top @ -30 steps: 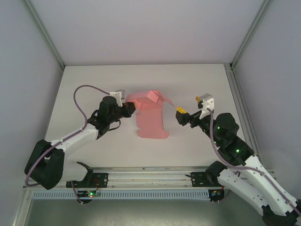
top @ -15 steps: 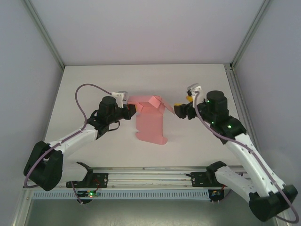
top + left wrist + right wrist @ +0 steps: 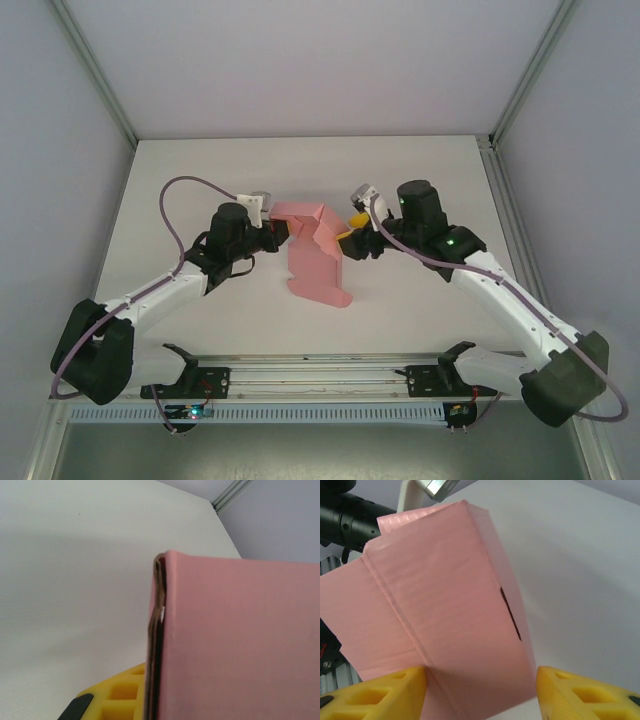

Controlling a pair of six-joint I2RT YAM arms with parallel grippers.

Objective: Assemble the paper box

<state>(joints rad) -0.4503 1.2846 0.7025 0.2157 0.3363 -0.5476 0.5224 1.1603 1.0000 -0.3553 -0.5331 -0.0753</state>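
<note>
Left hand pinches the paper box; right hand spread astride its other end.

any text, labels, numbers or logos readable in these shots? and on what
None can be read.
The paper box is plain pink card with no print; the dark mark on its side is a cut slit, not lettering.
The small circuit board on the near rail is too small to tell whether it bears any marking.
</note>
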